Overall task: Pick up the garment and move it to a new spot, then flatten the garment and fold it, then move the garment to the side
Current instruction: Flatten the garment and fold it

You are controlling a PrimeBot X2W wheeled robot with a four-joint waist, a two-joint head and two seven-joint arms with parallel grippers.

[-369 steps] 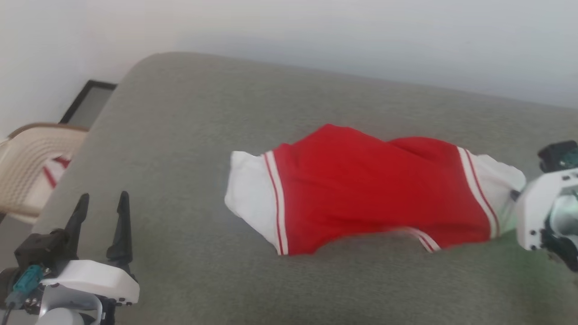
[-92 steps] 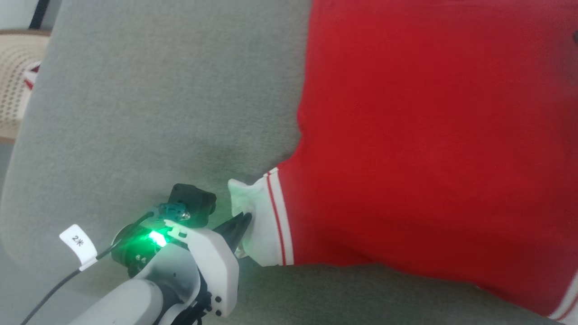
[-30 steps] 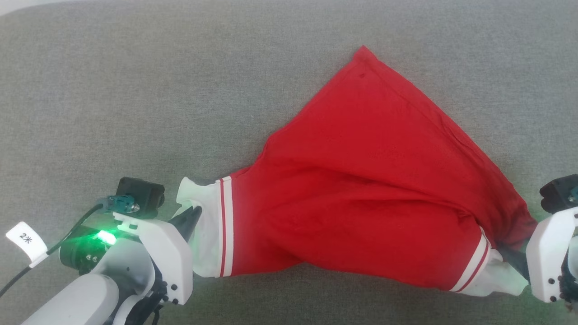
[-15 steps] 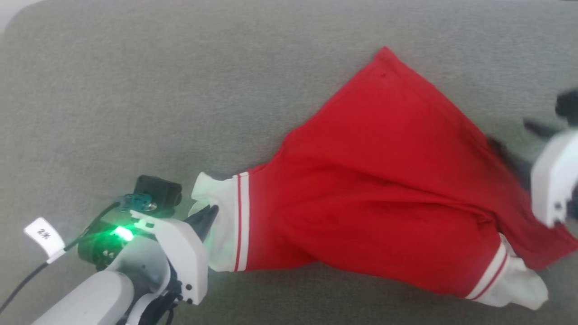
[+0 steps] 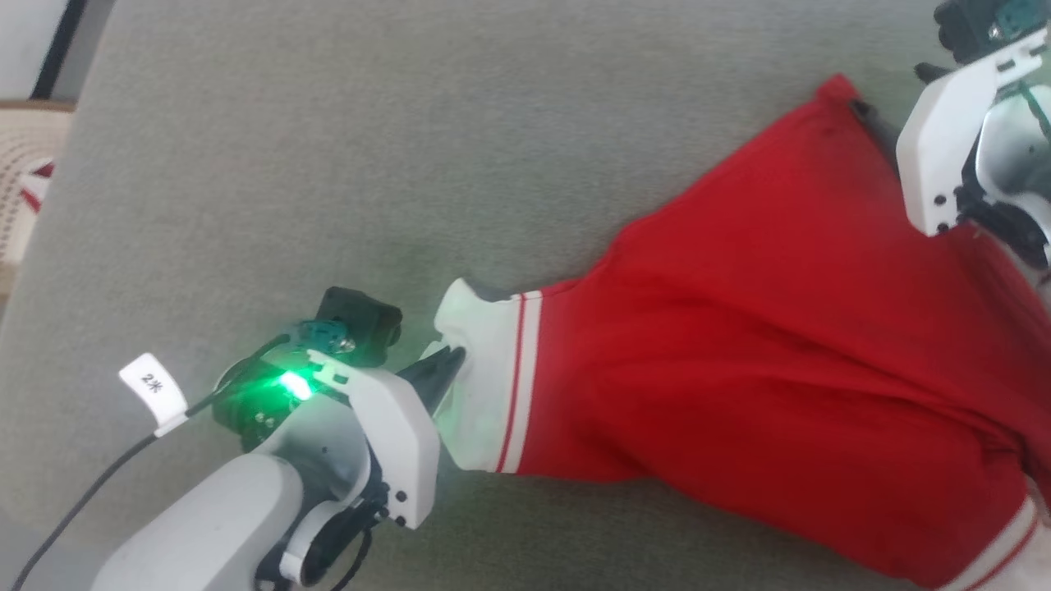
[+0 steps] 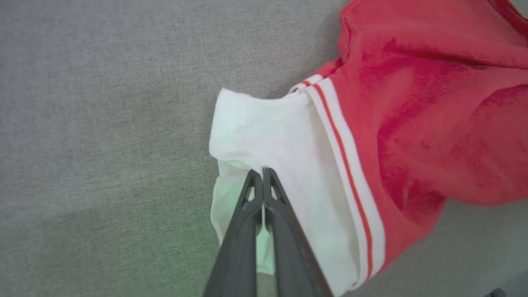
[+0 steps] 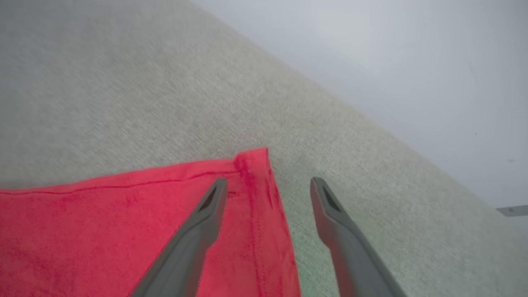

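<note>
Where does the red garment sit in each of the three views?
Head view: garment right of centre, white sleeve shut in the left claw.
Left wrist view: garment at right, sleeve pinched mid-frame.
Right wrist view: garment lower left, its edge inside the open right claw.
Shared landmark: grey table top.

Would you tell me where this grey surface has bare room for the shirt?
Free: the grey surface left of the red shirt, from the left gripper to the edge by the basket. Crowded: the right, under shirt and right gripper.

The right gripper (image 7: 269, 181) has left the garment's (image 5: 780, 328) cuff for its far red corner
</note>
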